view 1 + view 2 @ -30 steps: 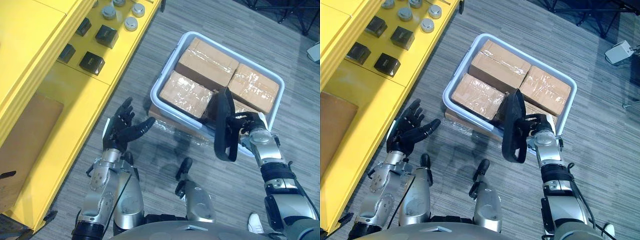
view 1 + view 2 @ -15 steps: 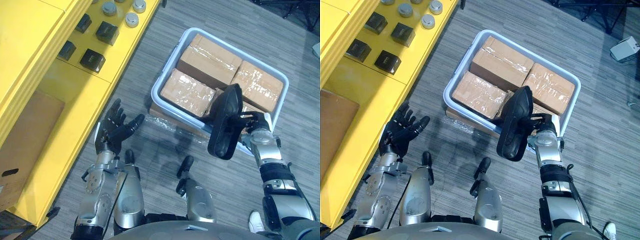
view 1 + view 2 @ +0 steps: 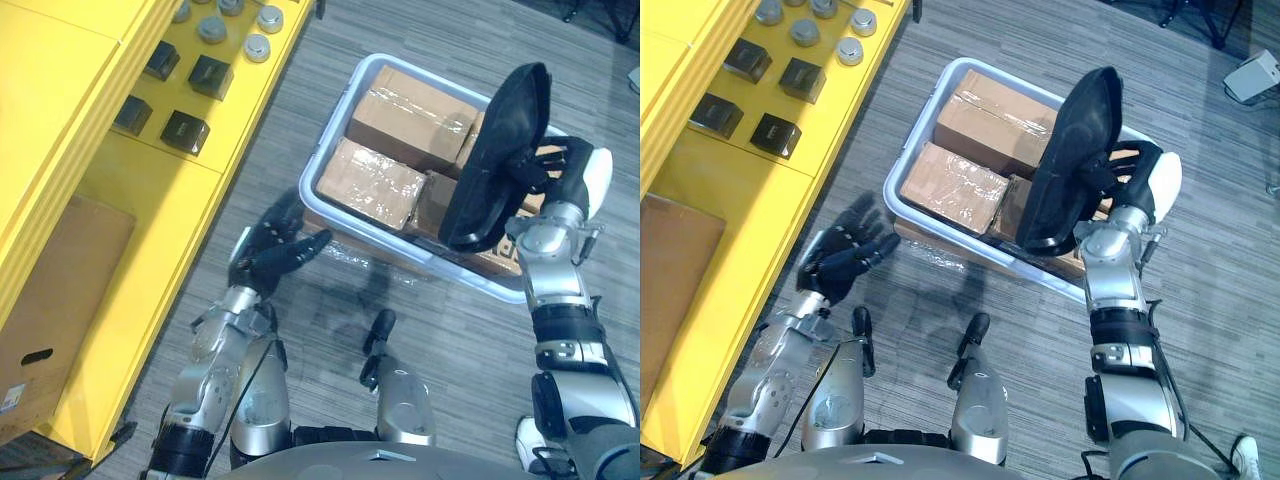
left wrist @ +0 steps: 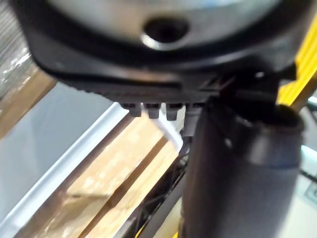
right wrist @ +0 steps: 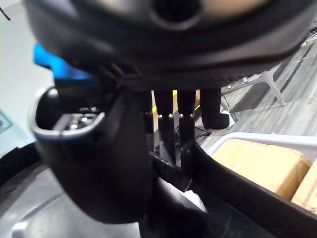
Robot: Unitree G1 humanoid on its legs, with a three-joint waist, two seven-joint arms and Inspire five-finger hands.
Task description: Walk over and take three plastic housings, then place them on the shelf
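The black housing (image 3: 497, 160) is up in the air, tilted on its long axis, above the near right part of the bin (image 3: 308, 188). The right hand (image 3: 565, 175) grips it from behind, its fingers curled round the housing's edge and its white-covered back on the outer side. In the right wrist view the fingers (image 5: 171, 131) hook over the dark rim.

The bin stands on a taped cardboard box and holds taped cardboard boxes (image 3: 410, 100) packed side by side.

The left hand (image 3: 270, 255) hangs palm sideways over the floor between the bin and the yellow shelf (image 3: 80, 90), fingers spread and holding nothing.

On the shelf lie black square parts (image 3: 185, 131) and silver round caps (image 3: 258, 47); a brown carton (image 3: 50, 290) sits on its lower level.
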